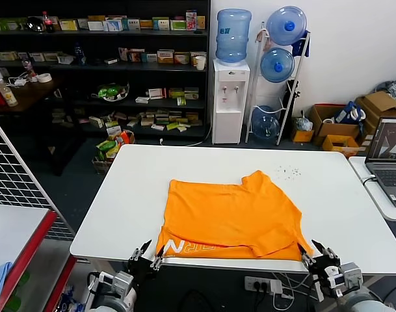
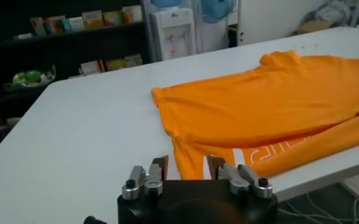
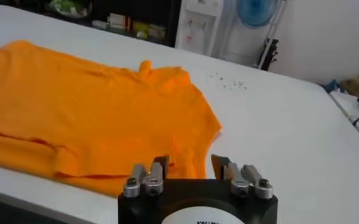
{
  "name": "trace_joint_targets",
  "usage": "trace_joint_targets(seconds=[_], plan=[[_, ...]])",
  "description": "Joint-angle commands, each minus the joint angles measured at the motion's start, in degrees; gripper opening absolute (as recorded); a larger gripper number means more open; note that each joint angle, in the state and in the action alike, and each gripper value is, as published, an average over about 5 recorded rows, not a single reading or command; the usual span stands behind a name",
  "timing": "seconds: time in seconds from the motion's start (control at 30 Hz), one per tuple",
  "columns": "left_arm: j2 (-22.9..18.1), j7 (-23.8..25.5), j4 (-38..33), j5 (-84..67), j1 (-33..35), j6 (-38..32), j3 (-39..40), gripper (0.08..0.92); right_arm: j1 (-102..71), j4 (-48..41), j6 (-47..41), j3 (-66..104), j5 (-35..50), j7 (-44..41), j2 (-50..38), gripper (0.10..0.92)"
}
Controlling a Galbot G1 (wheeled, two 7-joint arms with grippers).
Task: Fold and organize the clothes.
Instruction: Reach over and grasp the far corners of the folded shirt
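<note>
You are looking at a robot test room set up in an office or storeroom.

Ahead of you stands a plain white table (image 1: 184, 169) on a dark floor. Along the far wall on the left run dark shelves (image 1: 119, 71) stocked with small boxed goods, like a mock shop display. To their right stand a white water dispenser (image 1: 231, 97) and a rack of blue water bottles (image 1: 279, 65). On the far right you see open cardboard boxes (image 1: 334, 127) on the floor and a laptop (image 1: 387, 159) on a side desk. A wire grid panel (image 1: 12, 175) stands at your left.
</note>
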Motion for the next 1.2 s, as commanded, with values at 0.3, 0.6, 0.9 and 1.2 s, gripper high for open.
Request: trace_joint_targets(seconds=[0.3,0.6,0.9,1.2], plan=[[-3.51,-1.21,17.07,-4.9,-24.46,-2.09,5.62,0.813,30.29,-22.18,3.33,-10.64,8.93,-3.05,-1.79,0.82],[-5.19,-2.15,30.5,-9.51,-37.76,-0.74,10.69,0.823,45.84,-37.69,-0.83,-16.82,8.53,-7.57,-1.35,0.823],[-8.34,-2.9,43.15,-11.9,-46.54,-0.36,15.02,0.823,55.58,-50.56,-1.51,-20.11,5.39,-8.06,3.03,0.823],[-10.96,-2.58,52.36,-12.08,-51.59,-0.67,15.91,0.823,59.43,-60.99,0.46,-20.53,0.73,-9.84,7.23,0.823]])
